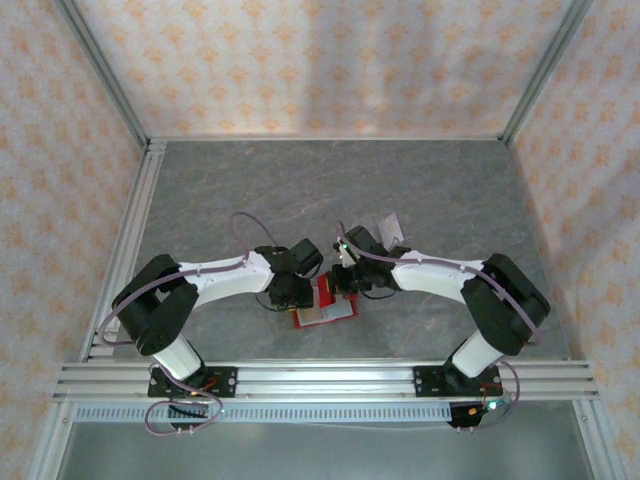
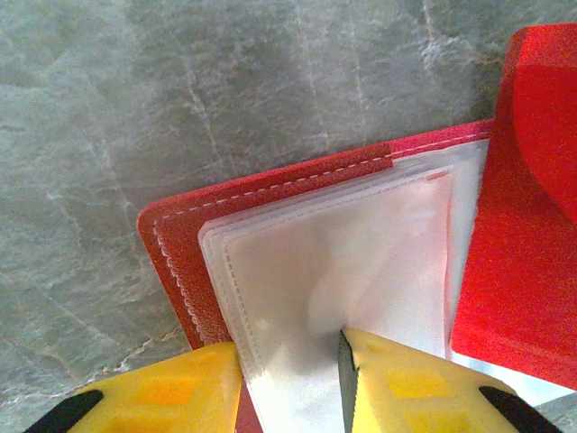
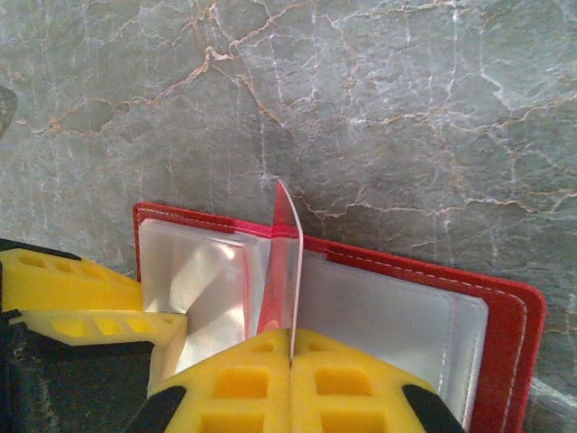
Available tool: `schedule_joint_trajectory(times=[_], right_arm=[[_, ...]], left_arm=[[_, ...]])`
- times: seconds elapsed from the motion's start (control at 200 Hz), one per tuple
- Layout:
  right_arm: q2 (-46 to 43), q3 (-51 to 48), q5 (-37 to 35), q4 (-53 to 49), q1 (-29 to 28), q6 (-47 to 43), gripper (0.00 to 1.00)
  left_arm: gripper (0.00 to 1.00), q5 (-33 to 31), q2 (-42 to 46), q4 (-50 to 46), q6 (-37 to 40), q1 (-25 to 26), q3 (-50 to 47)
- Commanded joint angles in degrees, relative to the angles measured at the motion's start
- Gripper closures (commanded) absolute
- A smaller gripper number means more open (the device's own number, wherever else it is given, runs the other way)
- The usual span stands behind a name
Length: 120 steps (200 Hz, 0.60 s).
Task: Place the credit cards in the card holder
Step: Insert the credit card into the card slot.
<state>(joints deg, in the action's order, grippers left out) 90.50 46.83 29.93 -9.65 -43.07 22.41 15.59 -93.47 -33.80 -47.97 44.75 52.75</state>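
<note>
Wallet (image 3: 514, 316): red, lying open on the table (image 1: 300, 180), near-centre, between the two arms. Pale sleeves (image 2: 361, 244) face up.

Card (image 3: 287, 262): one, bright red, standing on edge. Its leading edge is at the sleeves by the fold, apparently lined up to slide into a pocket; not yet in.

Right gripper (image 3: 290, 361): clenched on the card's rear edge.

Left gripper (image 2: 288, 347): jaws apart, set on the sleeves at the wallet's left half, probably to pin it flat; whether it pinches a sleeve cannot be told.

Left arm (image 1: 215, 275), right arm (image 1: 440, 272): elbows out, forearms angled inward, wrists pitched down, nearly meeting over the wallet.
</note>
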Motion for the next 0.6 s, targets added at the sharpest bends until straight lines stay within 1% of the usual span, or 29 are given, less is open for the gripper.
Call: schedule_joint_trajectory(times=[0.0, 0.18, 0.596], right_arm=[[0.5, 0.0, -1.3, -2.0, 0.4, -0.4, 1.0], [0.8, -0.5, 1.5, 0.8, 0.4, 1.8, 1.0], [1.2, -1.3, 4.9, 4.6, 0.4, 4.4, 1.0]], left_arm=[[0.66, -1.8, -0.1, -2.3, -0.2, 0.4, -0.6], [0.66, -1.9, -0.3, -2.3, 0.0, 0.4, -0.5], [0.66, -1.9, -0.1, -2.2, -0.1, 0.4, -0.9]])
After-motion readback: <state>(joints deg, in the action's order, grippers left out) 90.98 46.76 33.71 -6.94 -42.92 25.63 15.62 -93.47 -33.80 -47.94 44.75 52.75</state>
